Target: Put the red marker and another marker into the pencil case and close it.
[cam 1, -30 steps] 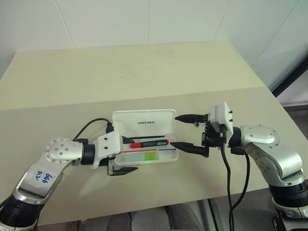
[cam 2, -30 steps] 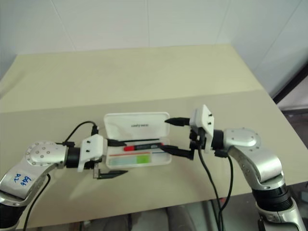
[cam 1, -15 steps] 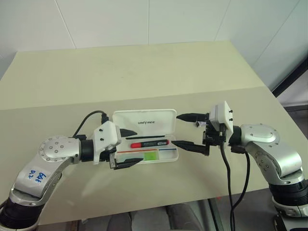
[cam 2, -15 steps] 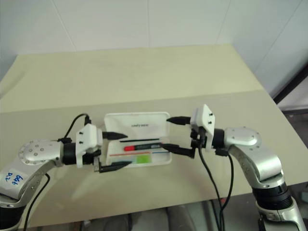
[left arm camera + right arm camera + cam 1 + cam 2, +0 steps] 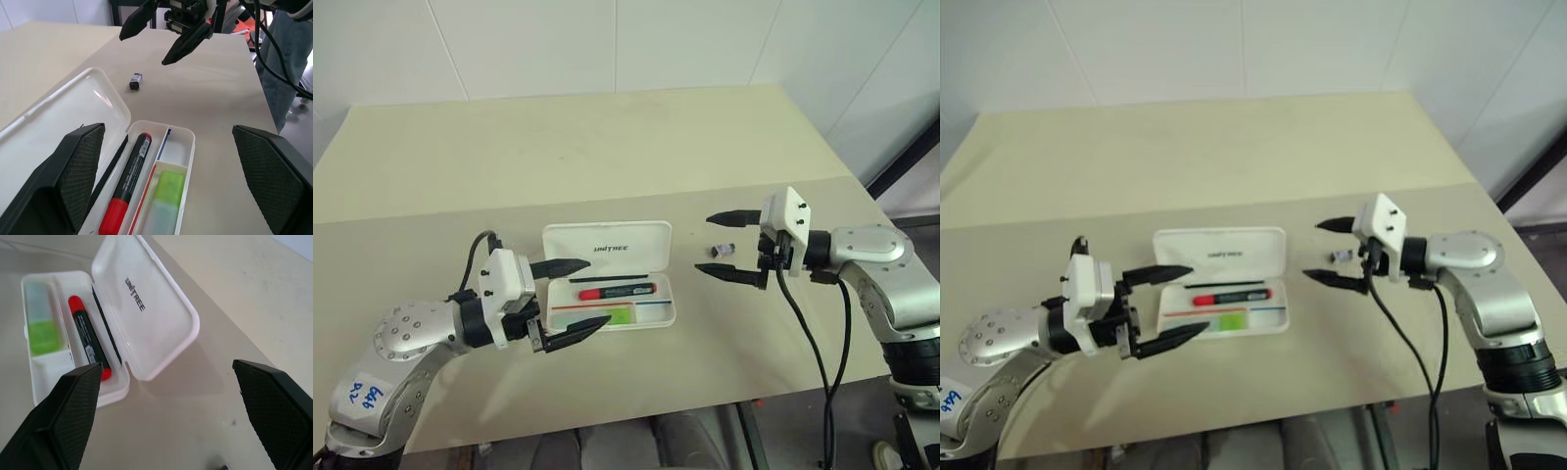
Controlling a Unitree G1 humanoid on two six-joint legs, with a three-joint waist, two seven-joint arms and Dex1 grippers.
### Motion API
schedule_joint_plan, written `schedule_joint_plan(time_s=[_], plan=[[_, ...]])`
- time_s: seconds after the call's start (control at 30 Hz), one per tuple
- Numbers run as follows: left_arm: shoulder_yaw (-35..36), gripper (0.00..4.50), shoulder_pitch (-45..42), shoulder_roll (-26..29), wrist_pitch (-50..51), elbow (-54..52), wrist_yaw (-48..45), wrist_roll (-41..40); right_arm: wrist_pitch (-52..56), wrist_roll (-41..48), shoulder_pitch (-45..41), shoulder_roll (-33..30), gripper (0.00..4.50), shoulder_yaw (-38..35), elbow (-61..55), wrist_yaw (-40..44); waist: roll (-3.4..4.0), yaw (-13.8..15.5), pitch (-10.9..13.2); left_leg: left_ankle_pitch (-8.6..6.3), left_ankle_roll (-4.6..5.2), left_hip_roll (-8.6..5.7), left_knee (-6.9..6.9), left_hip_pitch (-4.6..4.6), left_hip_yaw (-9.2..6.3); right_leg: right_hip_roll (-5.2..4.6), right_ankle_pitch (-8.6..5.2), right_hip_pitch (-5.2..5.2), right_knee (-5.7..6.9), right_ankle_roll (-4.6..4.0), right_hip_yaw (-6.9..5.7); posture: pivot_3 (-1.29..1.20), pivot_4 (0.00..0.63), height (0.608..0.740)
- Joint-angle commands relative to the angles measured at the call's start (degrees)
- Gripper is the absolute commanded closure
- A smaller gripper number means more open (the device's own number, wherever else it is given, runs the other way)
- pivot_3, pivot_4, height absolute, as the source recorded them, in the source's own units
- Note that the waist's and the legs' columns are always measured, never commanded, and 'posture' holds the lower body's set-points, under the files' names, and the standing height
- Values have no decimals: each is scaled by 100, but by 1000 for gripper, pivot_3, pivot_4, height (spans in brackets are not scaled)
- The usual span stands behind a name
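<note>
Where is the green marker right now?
In the head views the green marker lies inside the open pencil case, in its near compartment, beside the red marker, just ahead of the open left gripper.

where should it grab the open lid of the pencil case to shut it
Take the lid by its free long edge, the far one away from the hinge, coming from behind the pencil case. It lies flat on the table, so a finger likely has to slip under that rim and swing it toward the robot, over the red marker.
</note>
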Motion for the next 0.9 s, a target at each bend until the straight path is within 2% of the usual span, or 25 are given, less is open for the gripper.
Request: schedule_joint_plan(time_s=[0.03, 0.17, 0.4, 0.63, 0.77, 0.9], plan=[[60, 41, 158, -200, -796, 66, -70, 223, -709, -604, -605, -215, 0, 148, 888, 291, 1, -3, 1, 0, 0, 0, 0, 2, 4, 0, 1, 0, -2, 1, 4, 0, 150, 740], [-81, 41, 64, -405, -1248, 223, -62, 304, -1301, -1310, -1272, -160, 0, 602, 1991, 597, 1, 3, 1, 3, 5, 1, -14, 15, 2, 2, 2, 1, 0, 0, 4, 0, 150, 740], [-885, 41, -336, -851, -1406, 342, 295, 699, -2092, -1784, -2297, 155, 0, 912, 3504, 1040, 4, -10, 2, 3, 5, -1, -14, 23, 19, 2, 7, 7, 0, 9, 25, 0, 150, 740], [-1410, 41, -597, -808, -957, 292, 707, 1064, -2436, -2006, -2581, 292, 0, 941, 4124, 1320, 4, -45, 2, 3, 5, -1, -20, 32, 22, 2, 32, 10, 3, 54, 29, 0, 150, 740], [-1929, 41, -1206, -1011, -126, 369, 1459, 1619, -2515, -2087, -2570, 367, 0, 953, 4238, 1429, 8, -58, 4, 4, 5, -3, -11, 32, 22, 3, 32, 16, 3, 54, 33, 0, 150, 740], [-2043, 41, -1516, -1188, 265, 280, 1858, 1766, -2550, -2130, -2592, 411, 0, 916, 4291, 1463, 8, -134, 5, 4, 5, -5, -15, 58, 22, 2, 32, 45, 2, 54, 37, 0, 150, 740]])
